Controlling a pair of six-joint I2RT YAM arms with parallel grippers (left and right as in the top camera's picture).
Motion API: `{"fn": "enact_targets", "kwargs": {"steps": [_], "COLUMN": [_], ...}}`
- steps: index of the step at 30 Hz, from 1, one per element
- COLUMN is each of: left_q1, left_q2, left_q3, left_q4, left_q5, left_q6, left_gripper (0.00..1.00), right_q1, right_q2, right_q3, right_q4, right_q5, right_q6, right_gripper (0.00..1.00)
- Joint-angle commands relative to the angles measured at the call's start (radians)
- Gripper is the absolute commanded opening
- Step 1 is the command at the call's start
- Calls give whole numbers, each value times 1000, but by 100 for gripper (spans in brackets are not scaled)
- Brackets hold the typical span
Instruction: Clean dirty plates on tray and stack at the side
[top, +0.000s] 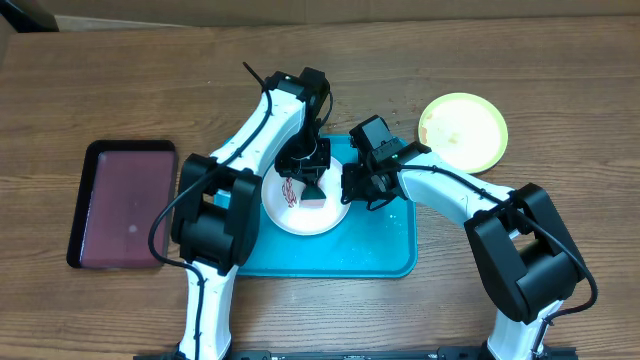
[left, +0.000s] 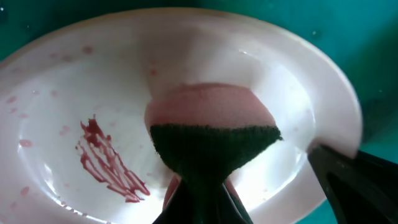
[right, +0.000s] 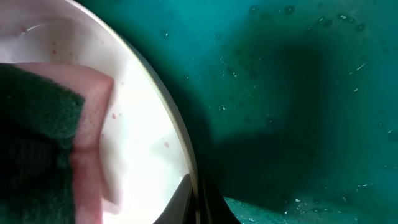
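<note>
A white plate (top: 300, 218) lies on the turquoise tray (top: 380, 245), with a reddish-brown smear (left: 106, 162) on its left half. My left gripper (top: 312, 183) is shut on a pink sponge (left: 211, 124) with a dark green scouring face, pressed onto the plate's middle. Seen from the left wrist, the left gripper (left: 202, 190) pinches the sponge from above. My right gripper (top: 350, 188) is shut on the plate's right rim (right: 177, 124), one finger inside and one outside, which the right wrist view shows around the right gripper (right: 198, 196). A lime green plate (top: 463, 130) rests on the table beyond the tray's right corner.
A dark maroon tray (top: 125, 205) with a black rim sits on the wooden table to the left of the left arm. Water drops speckle the turquoise tray floor (right: 298, 93). Both arms cross over the tray's back half.
</note>
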Motion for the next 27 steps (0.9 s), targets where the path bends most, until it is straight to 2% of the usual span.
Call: {"fn": "enact_targets", "kwargs": {"steps": [1,6,9,15,21,24,27], "left_q1": [-8,-6,-5,-5,-5,-4,-5], "left_q2": [47,100,127,171,158,134,83], "left_q3": [-3,-4,-4,-4,2,27,61], "left_q4": [1,11,-1,-79,-208,-275,-288], "left_q5": [-68,-163,-294,-597,-819,-850,-818], "left_q6": [-20,-42,-82,-286,-499,-540,-538], "left_gripper": [4,4,4,4,4,4,4], "right_q1": [-11,-11,-11,-11,-11,-11,-11], "right_q2": [37,37,37,37,37,37,37], "right_q3": [-1,-1,-1,-1,-1,-1,-1], "right_q4": [-2,-2,-2,-2,-2,-1,-1], "right_q5": [62,65,65,79,79,80,80], "right_q6": [8,8,8,8,8,8,8], "right_gripper": [4,4,4,4,4,4,4]}}
